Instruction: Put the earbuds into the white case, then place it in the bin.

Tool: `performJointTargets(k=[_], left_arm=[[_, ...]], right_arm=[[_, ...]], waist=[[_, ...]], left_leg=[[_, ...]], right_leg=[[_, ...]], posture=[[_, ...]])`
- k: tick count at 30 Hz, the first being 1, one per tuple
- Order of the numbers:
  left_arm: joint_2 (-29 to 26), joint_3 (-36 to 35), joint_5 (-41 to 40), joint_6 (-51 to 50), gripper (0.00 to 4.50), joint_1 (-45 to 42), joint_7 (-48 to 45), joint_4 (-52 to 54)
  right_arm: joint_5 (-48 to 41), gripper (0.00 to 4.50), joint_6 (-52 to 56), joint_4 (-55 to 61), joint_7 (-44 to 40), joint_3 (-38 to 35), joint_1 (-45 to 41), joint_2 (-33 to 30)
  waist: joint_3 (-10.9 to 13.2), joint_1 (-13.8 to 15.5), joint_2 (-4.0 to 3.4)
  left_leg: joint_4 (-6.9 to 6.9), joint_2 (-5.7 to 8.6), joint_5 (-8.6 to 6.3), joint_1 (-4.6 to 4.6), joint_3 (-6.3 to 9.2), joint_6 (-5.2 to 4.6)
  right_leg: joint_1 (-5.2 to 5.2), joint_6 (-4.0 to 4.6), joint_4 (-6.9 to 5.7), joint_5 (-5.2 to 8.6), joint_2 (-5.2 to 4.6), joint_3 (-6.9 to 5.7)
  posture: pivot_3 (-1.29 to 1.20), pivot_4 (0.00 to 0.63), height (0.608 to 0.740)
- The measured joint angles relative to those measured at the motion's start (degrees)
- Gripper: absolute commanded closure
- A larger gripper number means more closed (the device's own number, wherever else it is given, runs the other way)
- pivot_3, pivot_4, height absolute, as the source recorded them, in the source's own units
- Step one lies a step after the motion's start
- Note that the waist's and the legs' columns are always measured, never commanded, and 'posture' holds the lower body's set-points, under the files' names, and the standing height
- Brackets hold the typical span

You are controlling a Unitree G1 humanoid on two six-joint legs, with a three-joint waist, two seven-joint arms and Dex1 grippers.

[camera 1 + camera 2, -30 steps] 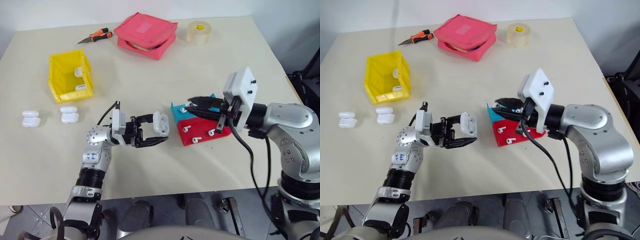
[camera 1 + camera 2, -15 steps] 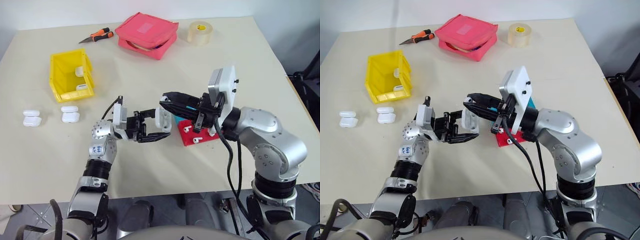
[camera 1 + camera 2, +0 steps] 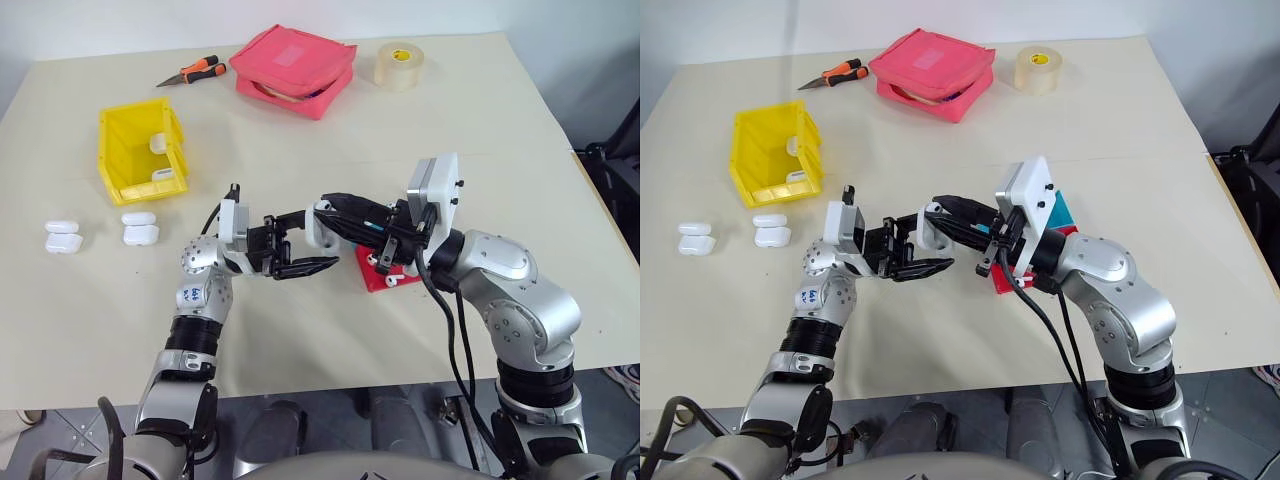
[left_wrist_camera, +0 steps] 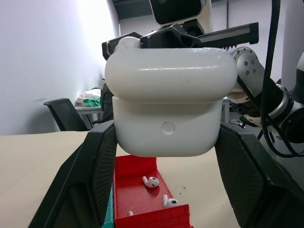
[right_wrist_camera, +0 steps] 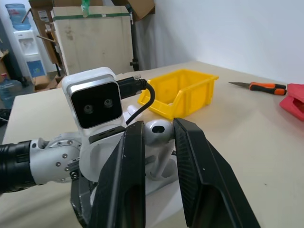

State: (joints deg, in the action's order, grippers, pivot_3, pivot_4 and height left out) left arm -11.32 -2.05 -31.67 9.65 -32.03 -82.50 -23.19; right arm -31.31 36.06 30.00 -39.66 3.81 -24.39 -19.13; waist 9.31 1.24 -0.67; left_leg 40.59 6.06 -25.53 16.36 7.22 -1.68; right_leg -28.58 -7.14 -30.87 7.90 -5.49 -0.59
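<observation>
No writing, label, brand, number or sign can be read on anything here. The tape roll at the far side of the table, beyond the red pouch, bears a small dark mark on its top, too small to make out. The left arm carries small blue marks on its forearm, likewise too small to make out.

left pincer grips white case | right pincer touching it
</observation>
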Motion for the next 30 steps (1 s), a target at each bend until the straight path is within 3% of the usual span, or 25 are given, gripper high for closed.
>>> performJointTargets(k=[12, 30], left_arm=[[0.2, 0.7, 0.4, -1.6, 1.75, 0.0, -0.1, 0.0], [1.2, -0.1, 2.5, 0.0, 1.75, 0.0, 1.2, -0.3]], right_arm=[[3.1, 4.01, -8.0, -2.1, 0.0, 2.6, 3.0, -0.8], [0.1, 4.01, -9.4, 0.3, -1.7, 0.1, 7.1, -9.2]], waist=[[0.0, 0.0, 0.0], [0.0, 0.2, 0.0]], left_leg=[[0.0, -0.01, 0.0, -0.01, 0.0, 0.0], [0.0, -0.05, -0.01, -0.01, 0.0, -0.02]], right_leg=[[0.01, 0.0, 0.0, 0.0, 0.0, -0.01], [0.05, 0.0, 0.04, 0.0, -0.02, 0.0]], posture=[[0.0, 0.15, 0.74], [0.0, 0.15, 0.74]])
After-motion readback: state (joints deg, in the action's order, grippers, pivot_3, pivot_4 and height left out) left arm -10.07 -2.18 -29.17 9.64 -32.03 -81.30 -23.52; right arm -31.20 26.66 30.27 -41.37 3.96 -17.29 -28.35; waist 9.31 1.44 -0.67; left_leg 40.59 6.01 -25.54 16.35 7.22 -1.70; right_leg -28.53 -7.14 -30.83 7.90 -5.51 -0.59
